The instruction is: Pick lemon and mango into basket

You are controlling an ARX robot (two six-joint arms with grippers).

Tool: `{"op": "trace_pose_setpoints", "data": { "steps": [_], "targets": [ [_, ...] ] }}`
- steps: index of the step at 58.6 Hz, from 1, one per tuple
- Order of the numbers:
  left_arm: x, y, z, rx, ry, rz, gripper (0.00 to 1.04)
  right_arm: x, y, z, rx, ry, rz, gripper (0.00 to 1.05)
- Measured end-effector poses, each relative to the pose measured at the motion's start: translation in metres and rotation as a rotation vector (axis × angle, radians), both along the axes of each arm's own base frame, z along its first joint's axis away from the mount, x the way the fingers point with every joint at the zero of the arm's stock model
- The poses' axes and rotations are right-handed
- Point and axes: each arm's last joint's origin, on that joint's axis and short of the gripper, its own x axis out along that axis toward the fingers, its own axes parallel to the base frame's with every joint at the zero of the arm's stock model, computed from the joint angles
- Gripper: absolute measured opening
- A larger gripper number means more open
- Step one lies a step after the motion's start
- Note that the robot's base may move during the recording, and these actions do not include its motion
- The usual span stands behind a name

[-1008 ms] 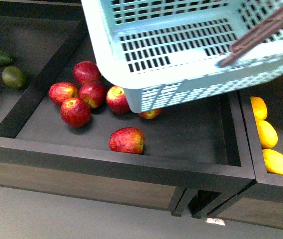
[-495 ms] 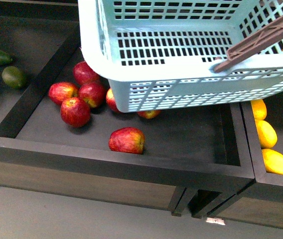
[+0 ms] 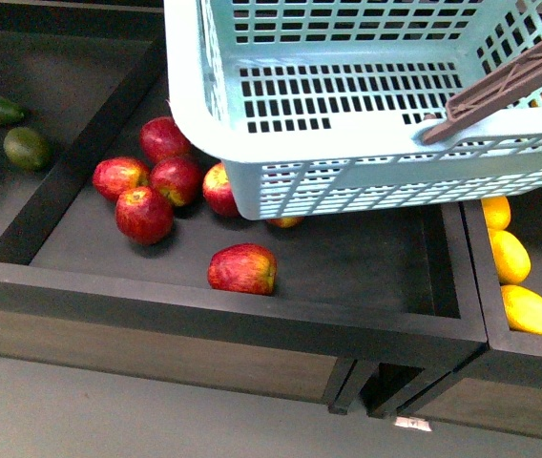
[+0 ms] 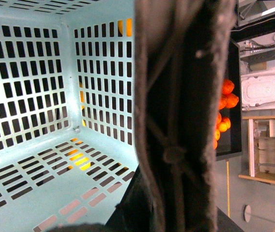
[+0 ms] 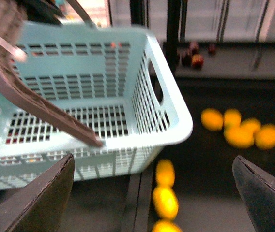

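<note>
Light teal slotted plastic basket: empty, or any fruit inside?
Empty as far as visible: the basket shows bare slotted floor in all three views.

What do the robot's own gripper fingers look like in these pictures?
The right gripper has two dark grey, matte, wedge-shaped fingers with rounded tips; no cables or markings show. The left gripper cannot be made out clearly.
</note>
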Motion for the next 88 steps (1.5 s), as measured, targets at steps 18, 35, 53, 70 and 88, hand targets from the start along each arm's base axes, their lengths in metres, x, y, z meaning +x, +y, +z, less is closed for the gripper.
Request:
{"op": "trace_pose_setpoints", "data": {
  "steps": [18,35,53,70,88],
  "targets": [
    [0.000,0.000,0.000,0.001,-0.001,0.000,0.05,0.062,-0.078,0.045,0.307,0.186,-0.298,0.96],
    [0.000,0.000,0.000,0.002,-0.001,0.000,0.05,0.154,-0.199,0.004,0.254,0.295,-0.554,0.96],
    [0.000,0.000,0.000,0.001,-0.001,-0.001,0.05,0.238,-0.288,-0.082,0.359,0.456,-0.706,0.96],
    [0.000,0.000,0.000,0.002,-0.001,0.000,0.05,0.286,-0.339,-0.124,0.513,0.466,-0.828,0.96],
    [0.000,0.000,0.000,0.002,-0.001,-0.002,0.05,0.296,-0.387,-0.166,0.621,0.479,-0.962,0.96]
  ]
}}
